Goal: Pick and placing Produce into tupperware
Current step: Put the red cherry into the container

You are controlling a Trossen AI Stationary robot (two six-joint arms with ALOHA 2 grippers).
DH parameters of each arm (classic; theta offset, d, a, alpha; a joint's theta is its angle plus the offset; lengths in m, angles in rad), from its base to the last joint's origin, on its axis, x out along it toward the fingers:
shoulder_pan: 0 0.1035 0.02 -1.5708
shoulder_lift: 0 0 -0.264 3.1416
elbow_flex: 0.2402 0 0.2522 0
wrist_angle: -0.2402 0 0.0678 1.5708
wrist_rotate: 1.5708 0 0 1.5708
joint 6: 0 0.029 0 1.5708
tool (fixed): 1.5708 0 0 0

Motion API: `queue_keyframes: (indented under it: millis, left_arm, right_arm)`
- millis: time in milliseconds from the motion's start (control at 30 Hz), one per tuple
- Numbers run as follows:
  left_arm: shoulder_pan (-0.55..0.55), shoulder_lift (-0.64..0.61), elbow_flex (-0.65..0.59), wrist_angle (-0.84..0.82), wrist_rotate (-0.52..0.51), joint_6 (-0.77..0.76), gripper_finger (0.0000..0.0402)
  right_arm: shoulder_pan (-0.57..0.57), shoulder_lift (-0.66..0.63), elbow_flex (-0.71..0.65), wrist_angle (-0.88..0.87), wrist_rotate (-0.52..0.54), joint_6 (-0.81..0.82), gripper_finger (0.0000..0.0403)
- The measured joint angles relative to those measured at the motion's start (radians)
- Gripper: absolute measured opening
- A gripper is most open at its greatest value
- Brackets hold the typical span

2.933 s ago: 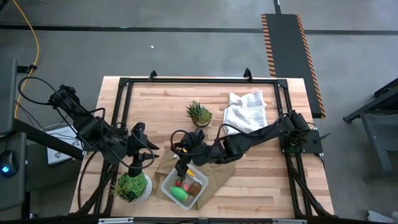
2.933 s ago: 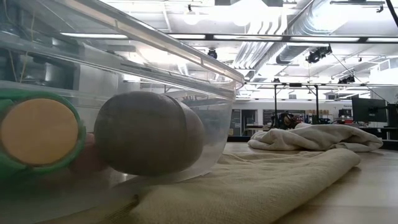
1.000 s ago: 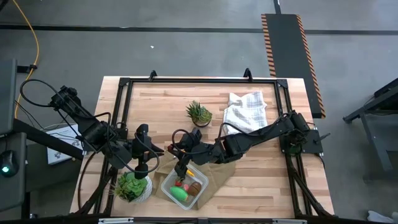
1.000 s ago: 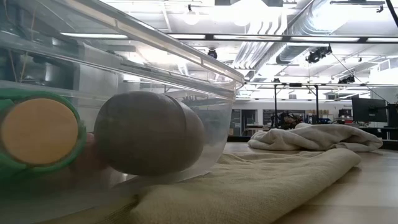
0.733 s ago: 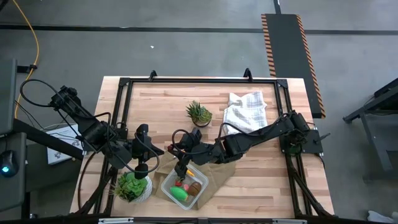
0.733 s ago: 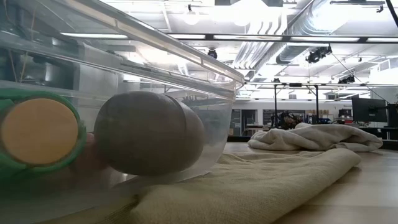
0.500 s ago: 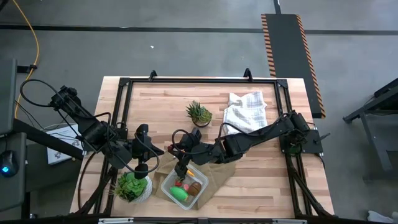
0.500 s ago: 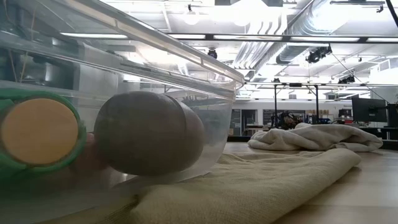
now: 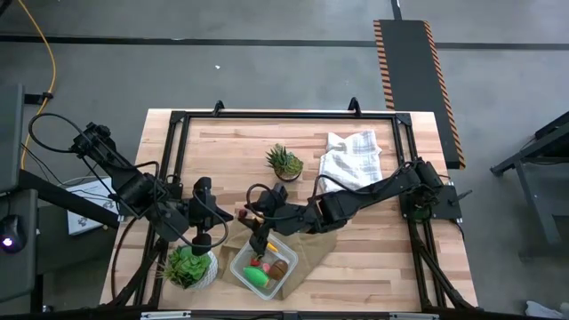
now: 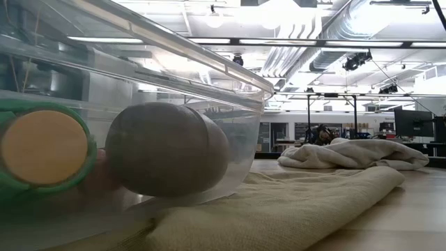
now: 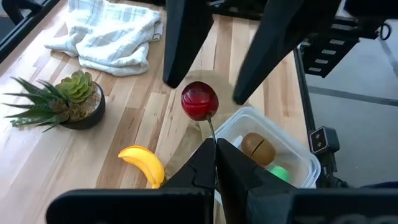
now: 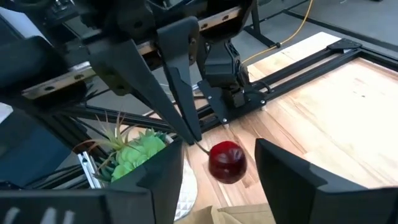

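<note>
Our left gripper [image 11: 213,146] has just clenched on the red cherry's [image 11: 199,100] stem; right gripper [image 12: 214,171], straddling it, is releasing. Handover done; tupperware [image 11: 298,155] just beyond.

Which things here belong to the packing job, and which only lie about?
Job: cherry, banana, kiwi, green piece, tupperware; left gripper pinching the cherry's stem, right gripper open around it.
Lying about: spiky plant, leafy plant, cloth, brown cloth.
</note>
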Motion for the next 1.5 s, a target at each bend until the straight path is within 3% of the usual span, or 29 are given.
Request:
queue_keyframes:
  millis: [267,600,767,900,1067,1200,1333,1500]
  left_arm:
    - [0.000,0.000,0.000,-0.023,0.057,-0.006,0.0001]
    - [0.000,0.098,0.000,-0.003,0.164,-0.007,0.0001]
    - [0.001,0.174,0.000,0.095,0.186,0.001,0.0000]
    - [0.041,0.227,0.000,0.159,0.244,-0.002,0.0000]
    - [0.106,0.276,0.000,0.225,0.318,-0.008,0.0000]
    - [0.144,0.303,0.000,0.249,0.371,-0.019,0.0000]
    - [0.153,0.310,0.000,0.251,0.377,-0.052,0.0000]
    - [0.150,0.312,0.000,0.249,0.383,-0.077,0.0000]
  right_arm:
    - [-0.008,-0.052,0.000,-0.038,0.034,-0.042,0.0202]
    - [-0.008,-0.192,0.000,-0.455,0.177,0.022,0.0202]
    - [0.053,-0.251,0.000,-0.748,0.316,0.170,0.0202]
    - [0.137,-0.298,0.000,-1.006,0.450,0.378,0.0202]
    - [0.256,-0.339,0.000,-1.297,0.523,0.663,0.0202]
    - [0.333,-0.412,-0.100,-1.265,0.516,0.709,0.0202]
    - [0.395,-0.539,-0.313,-1.254,0.491,0.885,0.0202]
    - [0.475,-0.786,-0.619,-1.007,0.452,0.974,0.0202]
